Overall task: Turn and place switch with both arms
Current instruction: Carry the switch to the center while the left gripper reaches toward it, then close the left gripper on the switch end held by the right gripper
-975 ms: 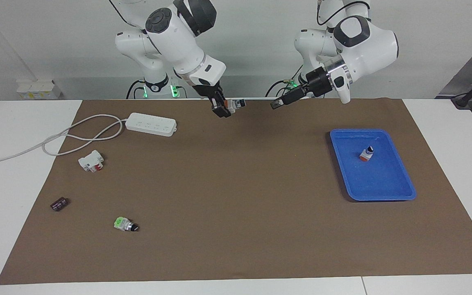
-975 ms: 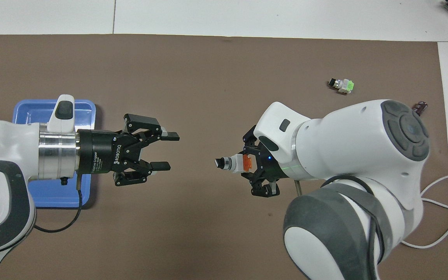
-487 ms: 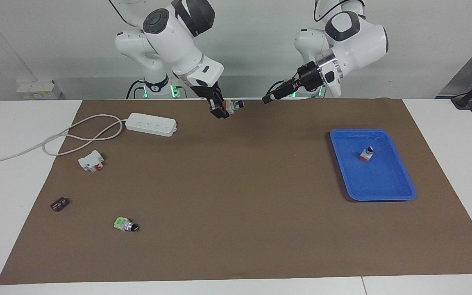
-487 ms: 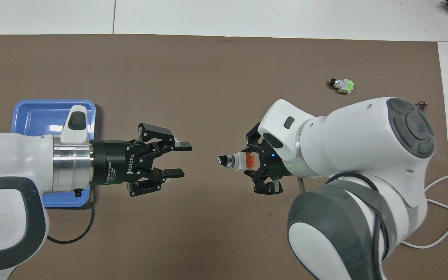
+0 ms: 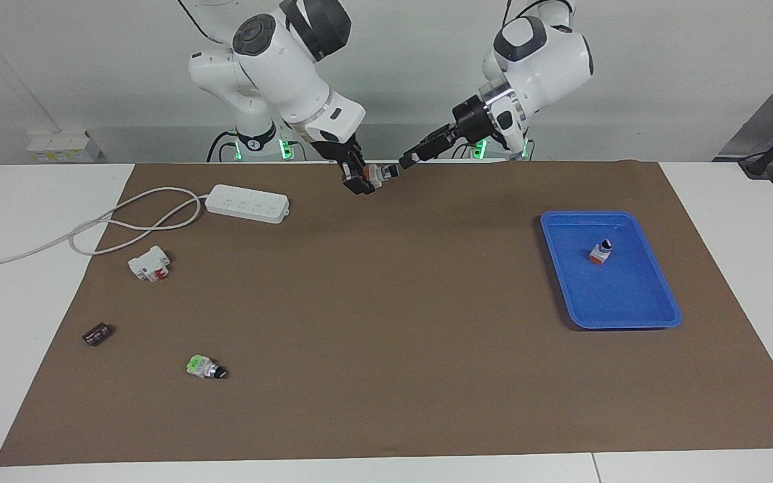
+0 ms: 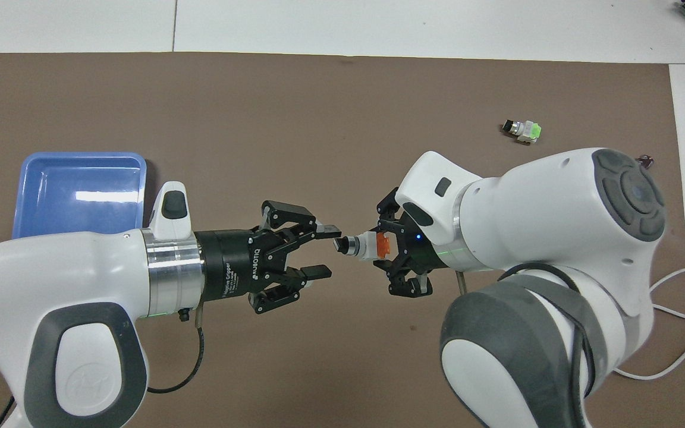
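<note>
Orange-ended selector switch is clamped aloft in the right tool over the brown mat, left tool parted at its black knob; turning and placing remain.

bare mat mid-table, tray at edge
</note>
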Available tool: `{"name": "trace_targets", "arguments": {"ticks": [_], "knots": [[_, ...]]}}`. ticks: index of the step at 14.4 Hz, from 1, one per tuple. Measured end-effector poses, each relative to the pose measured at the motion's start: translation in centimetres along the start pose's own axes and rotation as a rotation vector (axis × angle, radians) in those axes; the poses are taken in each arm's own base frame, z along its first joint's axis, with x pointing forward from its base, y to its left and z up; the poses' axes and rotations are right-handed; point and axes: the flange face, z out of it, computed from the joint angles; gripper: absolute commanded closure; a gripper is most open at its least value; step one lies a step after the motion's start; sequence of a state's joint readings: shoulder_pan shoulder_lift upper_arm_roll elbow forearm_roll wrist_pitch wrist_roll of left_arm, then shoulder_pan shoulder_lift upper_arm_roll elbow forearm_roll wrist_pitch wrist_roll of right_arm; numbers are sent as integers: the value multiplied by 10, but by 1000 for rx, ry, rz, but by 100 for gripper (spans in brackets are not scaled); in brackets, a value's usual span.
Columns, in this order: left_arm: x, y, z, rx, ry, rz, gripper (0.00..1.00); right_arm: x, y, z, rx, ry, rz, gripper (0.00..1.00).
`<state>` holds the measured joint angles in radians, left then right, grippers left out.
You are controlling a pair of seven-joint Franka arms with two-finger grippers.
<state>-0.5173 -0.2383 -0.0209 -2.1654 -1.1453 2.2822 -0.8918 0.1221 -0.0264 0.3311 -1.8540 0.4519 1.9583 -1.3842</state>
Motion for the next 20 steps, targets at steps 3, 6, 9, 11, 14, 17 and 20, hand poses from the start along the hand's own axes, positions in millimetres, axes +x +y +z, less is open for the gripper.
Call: {"name": "trace_targets", "arguments": {"ticks": [3,6,9,11,14,17,20], "knots": [[7,-1,4,1,0,-19,44,0,0,0,0,0,0,100],[14,-2,8,1,9,-32,46,-1,0,0,0,0,1,100],[18,-1,9,-9,11,-40,48,-1,0,0,-1,0,1,100],[18,0,10,-24,-2,-31,50,-1,0,0,-1,0,1,100],[20,-1,12,-26,-6,-1,53,-1,0,0,-1,0,1,100],[21,-1,13,-36,-17,39,59,-1,0,0,-1,0,2,100],[23,-2,17,-33,-20,55,60,-1,0,0,-1,0,2,100]]}}
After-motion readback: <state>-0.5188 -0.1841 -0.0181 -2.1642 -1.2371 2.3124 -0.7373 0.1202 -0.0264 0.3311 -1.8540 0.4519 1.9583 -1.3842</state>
